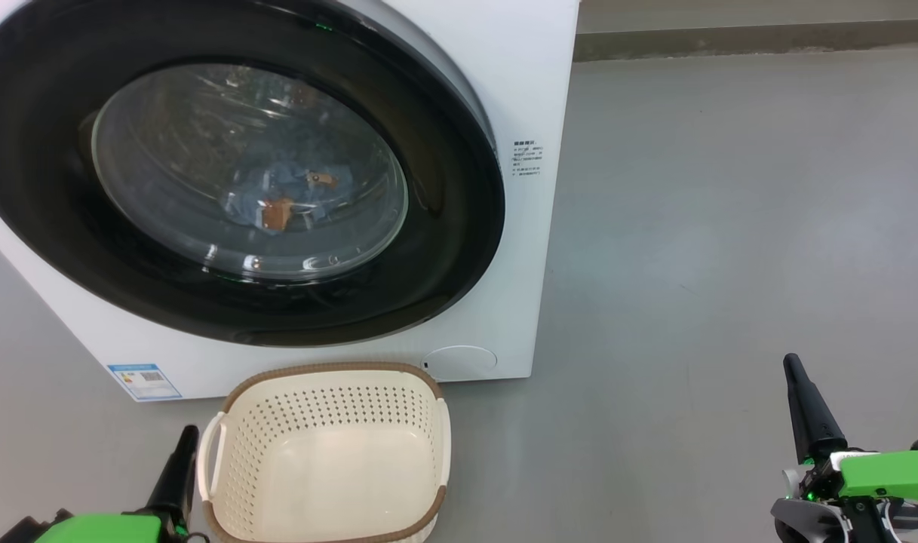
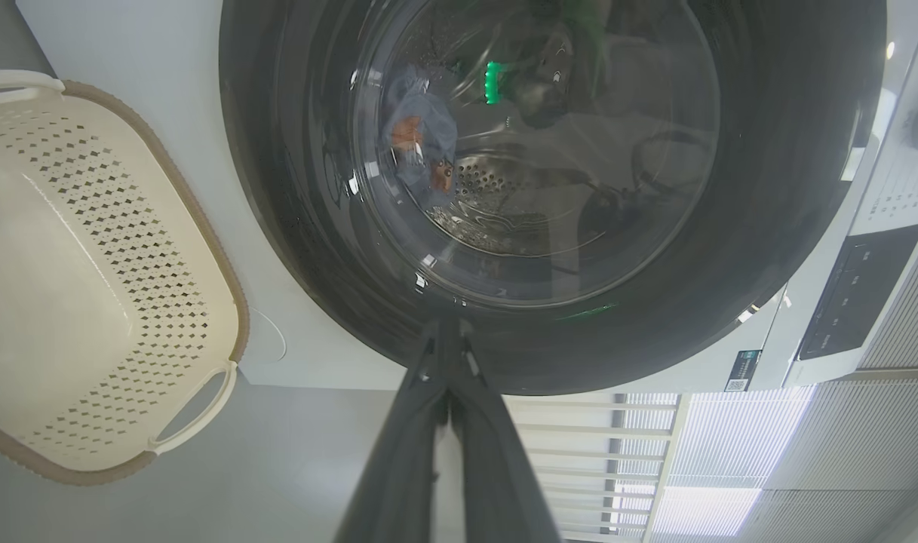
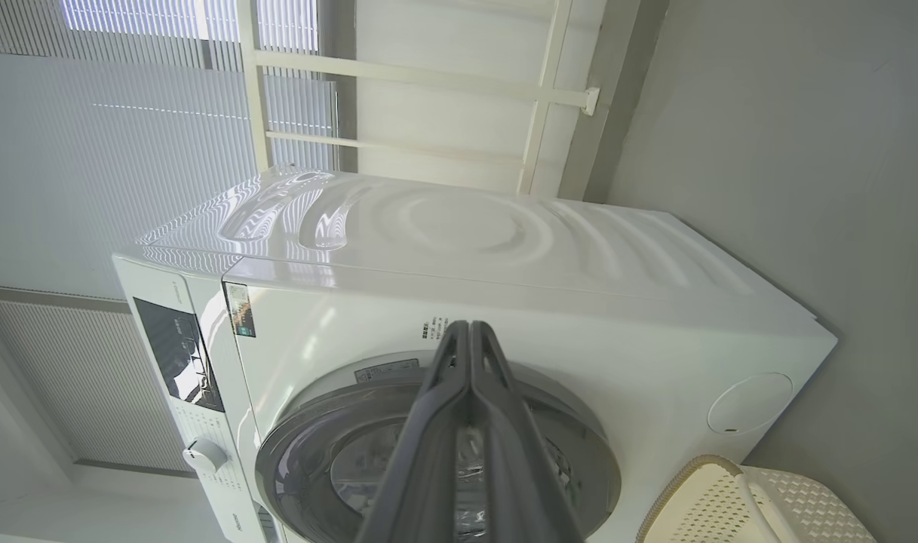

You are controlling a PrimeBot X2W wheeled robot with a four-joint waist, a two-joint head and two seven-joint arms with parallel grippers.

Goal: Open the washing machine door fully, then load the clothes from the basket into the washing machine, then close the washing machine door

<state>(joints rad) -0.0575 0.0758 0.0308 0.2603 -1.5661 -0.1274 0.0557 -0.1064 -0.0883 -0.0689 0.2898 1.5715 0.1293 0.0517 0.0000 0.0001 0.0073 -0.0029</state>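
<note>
The white washing machine (image 1: 519,90) stands in front of me with its black-rimmed door (image 1: 443,249) shut against the front. Through the glass bowl I see the light blue clothes (image 1: 293,196) with brown-orange bears lying in the drum, also clothes (image 2: 421,143) in the left wrist view. The cream basket (image 1: 330,422) sits on the floor below the door with nothing in it. My left gripper (image 1: 187,437) is shut beside the basket's left handle. My right gripper (image 1: 794,369) is shut, low at the right, well away from the machine.
Grey floor (image 1: 730,226) stretches to the right of the machine up to a wall skirting. The washer's control panel (image 3: 179,354) and knob sit at its top front. A white rail frame (image 3: 541,98) and window blinds stand behind the machine.
</note>
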